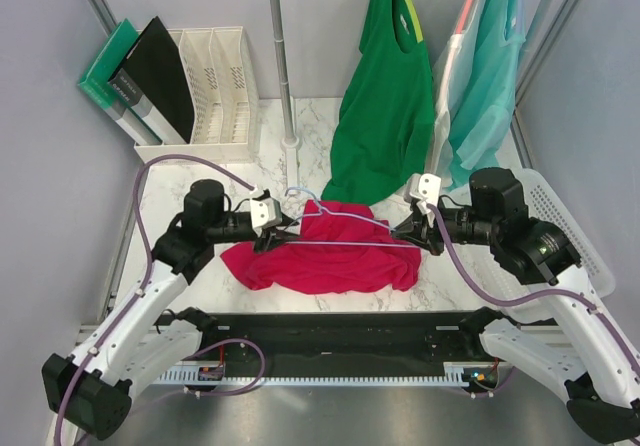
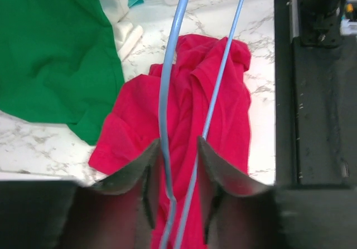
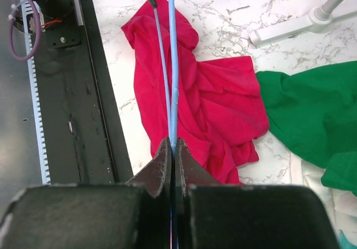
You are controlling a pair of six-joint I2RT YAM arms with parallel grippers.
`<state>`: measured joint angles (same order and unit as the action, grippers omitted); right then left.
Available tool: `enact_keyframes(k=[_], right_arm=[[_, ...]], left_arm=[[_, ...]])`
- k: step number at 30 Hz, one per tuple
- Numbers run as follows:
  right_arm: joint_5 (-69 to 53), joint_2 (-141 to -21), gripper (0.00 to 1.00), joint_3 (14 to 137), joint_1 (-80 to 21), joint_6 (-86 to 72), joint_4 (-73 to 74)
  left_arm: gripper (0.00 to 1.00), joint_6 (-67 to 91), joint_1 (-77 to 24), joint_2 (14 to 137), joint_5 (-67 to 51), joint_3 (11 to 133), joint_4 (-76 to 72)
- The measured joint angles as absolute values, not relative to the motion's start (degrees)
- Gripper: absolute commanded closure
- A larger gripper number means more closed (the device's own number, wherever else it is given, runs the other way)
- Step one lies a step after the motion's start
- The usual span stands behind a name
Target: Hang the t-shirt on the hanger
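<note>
One marble tabletop [image 1: 200, 181] is seen, and the crimson t-shirt [image 1: 330, 261] is spread crumpled on it between the two arms. The light-blue wire hanger [image 3: 172, 65] is stretched across over the shirt. One end of it is pinched by the fully closed right hand [image 3: 172, 145]. Both wires at the other end are straddled by the left hand [image 2: 178, 145], its jaws about a quarter apart; whether they are clamped cannot be told.

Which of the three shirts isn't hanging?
The crimson t-shirt, crumpled on the table under the hanger; the green shirt and the teal shirt both hang behind it.
</note>
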<state>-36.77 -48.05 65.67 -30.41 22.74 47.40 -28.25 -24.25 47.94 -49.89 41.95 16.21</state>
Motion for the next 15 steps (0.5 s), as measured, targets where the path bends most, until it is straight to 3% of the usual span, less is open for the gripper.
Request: enact_keyframes(k=[2, 4, 9, 13, 14, 15], right_arm=[[-37.54, -48.07, 0.69, 65.65, -30.41, 22.76, 47.20], [-37.78, -48.29, 0.42, 65.60, -30.41, 22.81, 47.16], [-37.67, -52.40, 0.08, 66.13, -30.41, 24.21, 47.70], [-37.50, -59.99, 0.04, 69.89, -30.50, 26.24, 49.36], [-37.52, -62.28, 0.05, 71.29, -30.65, 27.14, 50.52], [-37.45, -64.42, 0.13, 72.82, -30.87, 27.99, 51.44]], left_arm=[[0.98, -29.08, -24.69, 48.95, -50.06, 41.95, 16.23], [0.98, -29.87, -25.02, 49.52, -50.09, 41.95, 16.64], [0.98, -32.40, -26.72, 50.35, -49.52, 41.95, 19.59], [0.98, -33.69, -29.39, 51.88, -46.92, 42.11, 22.44], [0.98, -33.78, -29.98, 52.60, -46.00, 42.26, 23.03], [0.98, -33.82, -30.65, 53.41, -44.86, 42.54, 23.88]])
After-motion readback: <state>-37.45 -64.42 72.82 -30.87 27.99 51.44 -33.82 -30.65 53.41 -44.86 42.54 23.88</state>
